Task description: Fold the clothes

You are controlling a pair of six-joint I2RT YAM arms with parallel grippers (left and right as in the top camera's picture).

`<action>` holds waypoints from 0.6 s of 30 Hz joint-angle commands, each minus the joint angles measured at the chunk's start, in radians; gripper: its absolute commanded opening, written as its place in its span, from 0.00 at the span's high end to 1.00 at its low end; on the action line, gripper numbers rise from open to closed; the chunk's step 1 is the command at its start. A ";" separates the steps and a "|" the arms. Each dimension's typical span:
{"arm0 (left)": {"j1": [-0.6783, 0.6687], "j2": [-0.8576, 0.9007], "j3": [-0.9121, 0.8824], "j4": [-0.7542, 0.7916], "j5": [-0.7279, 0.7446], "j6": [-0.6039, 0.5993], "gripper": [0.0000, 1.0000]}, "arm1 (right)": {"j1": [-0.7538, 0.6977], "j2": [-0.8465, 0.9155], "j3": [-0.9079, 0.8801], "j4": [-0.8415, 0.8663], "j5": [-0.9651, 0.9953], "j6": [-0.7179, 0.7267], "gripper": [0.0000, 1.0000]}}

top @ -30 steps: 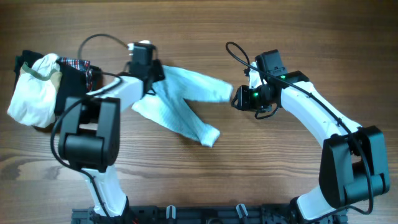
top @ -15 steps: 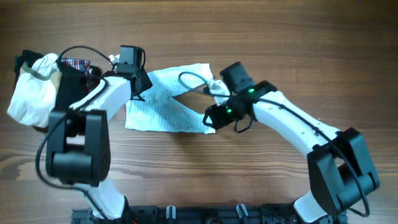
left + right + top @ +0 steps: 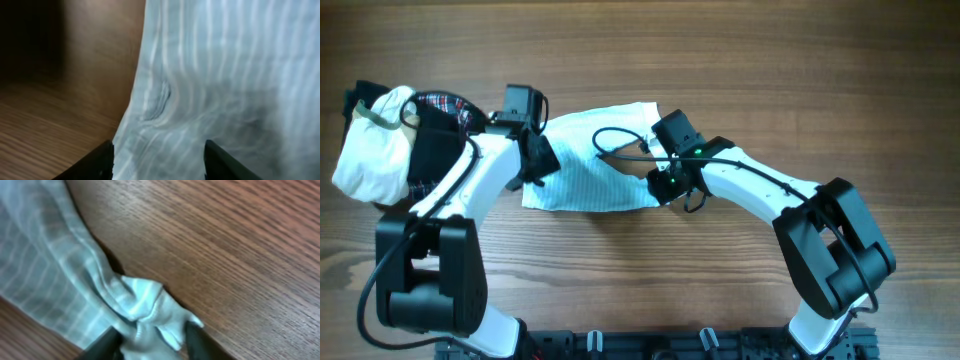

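Note:
A light blue striped garment (image 3: 585,165) lies flat on the wooden table (image 3: 800,70), spread in a V shape. My left gripper (image 3: 534,160) hovers over its left edge, and in the left wrist view the gripper (image 3: 159,165) is open, the striped cloth (image 3: 225,75) lying beneath it with nothing pinched. My right gripper (image 3: 665,186) sits at the garment's right lower corner. In the right wrist view that gripper (image 3: 152,342) is closing on a bunched fold of the blue cloth (image 3: 145,310), which touches both fingers.
A pile of other clothes sits at the table's far left: a white garment (image 3: 370,150), a dark one (image 3: 435,150) and a plaid piece (image 3: 445,103). Bare wood lies to the right and in front of the garment.
My right gripper has moved left and down to the garment's lower right end, and the garment is still spread in a V shape. The left gripper has opened, let go of the cloth and shifted slightly left.

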 commanded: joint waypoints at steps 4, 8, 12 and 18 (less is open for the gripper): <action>0.001 0.048 -0.166 0.079 0.107 -0.002 0.45 | -0.001 0.046 -0.005 -0.007 0.040 0.087 0.76; 0.001 0.048 -0.193 0.087 0.105 0.028 0.45 | -0.008 0.046 -0.005 -0.053 0.114 0.086 0.75; 0.000 0.048 -0.193 0.062 0.105 0.029 0.46 | -0.042 0.046 -0.005 -0.085 0.178 0.086 0.41; 0.001 0.048 -0.193 0.010 0.086 0.051 0.46 | -0.144 0.046 -0.005 -0.116 0.056 0.058 0.38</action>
